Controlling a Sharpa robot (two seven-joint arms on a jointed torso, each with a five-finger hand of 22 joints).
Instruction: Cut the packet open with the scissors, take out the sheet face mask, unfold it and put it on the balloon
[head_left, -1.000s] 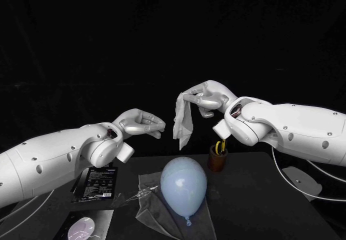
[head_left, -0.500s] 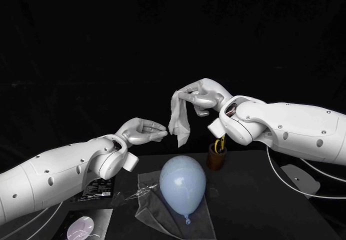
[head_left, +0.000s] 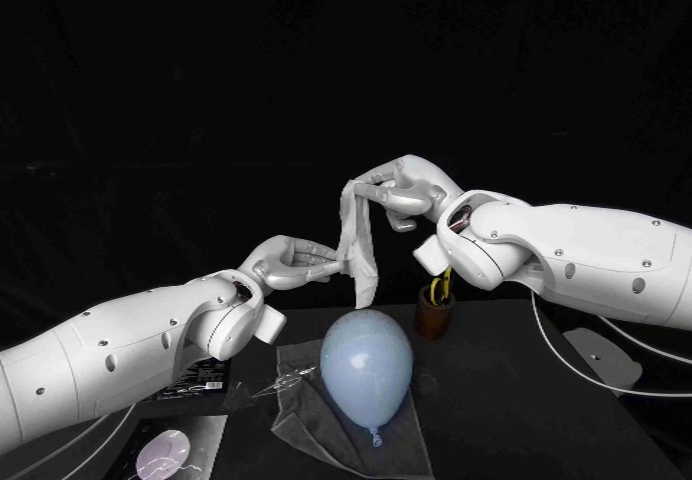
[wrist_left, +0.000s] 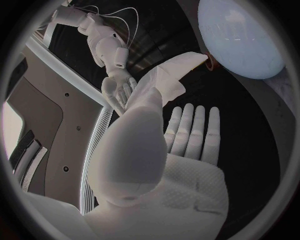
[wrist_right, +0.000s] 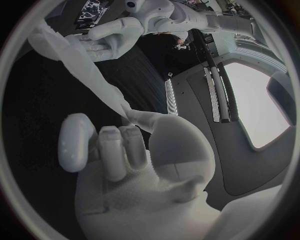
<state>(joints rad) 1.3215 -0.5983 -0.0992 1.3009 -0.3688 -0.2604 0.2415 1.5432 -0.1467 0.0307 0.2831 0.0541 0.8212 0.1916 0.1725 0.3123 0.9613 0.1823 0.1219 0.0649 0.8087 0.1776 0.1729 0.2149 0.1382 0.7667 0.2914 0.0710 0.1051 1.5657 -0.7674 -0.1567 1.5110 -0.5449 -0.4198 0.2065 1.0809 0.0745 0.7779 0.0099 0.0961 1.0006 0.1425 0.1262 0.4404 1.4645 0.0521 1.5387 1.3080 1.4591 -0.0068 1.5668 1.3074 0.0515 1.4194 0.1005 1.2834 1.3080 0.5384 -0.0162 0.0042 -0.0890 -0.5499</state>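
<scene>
I see my right hand (head_left: 404, 190) raised high over the bench (head_left: 541, 400), its fingers (wrist_right: 115, 150) closed on the top end of the sheet mask (head_left: 356, 250). The mask is folded into a narrow white strip and hangs straight down from that grip, in the air. Its lower end is above the balloon (head_left: 366, 365) and not touching it.

My left hand (head_left: 296, 262) is up at the lower half of the strip, coming in from the side. Its fingers (head_left: 320, 262) are nearly straight and their tips are right at the mask. In the left wrist view the thumb blocks the contact spot and the other fingers lie stretched out flat beside it. I cannot tell whether this hand actually pinches the mask or only touches it.

The balloon is pale blue and lies on the bench with its knot toward me, resting on a grey cloth. Just behind the balloon, on the right-arm side, a brown cup (head_left: 433, 320) stands upright. The scissors (head_left: 440, 292) stand in it with their yellow handles sticking out of the top.

The black packet (head_left: 202, 385) lies flat on the bench on the left-arm side, partly hidden under my left forearm and well apart from the mask. Near the bench's front left corner sits a small pale round thing on a grey square (head_left: 162, 460); I can't make out what it is.
</scene>
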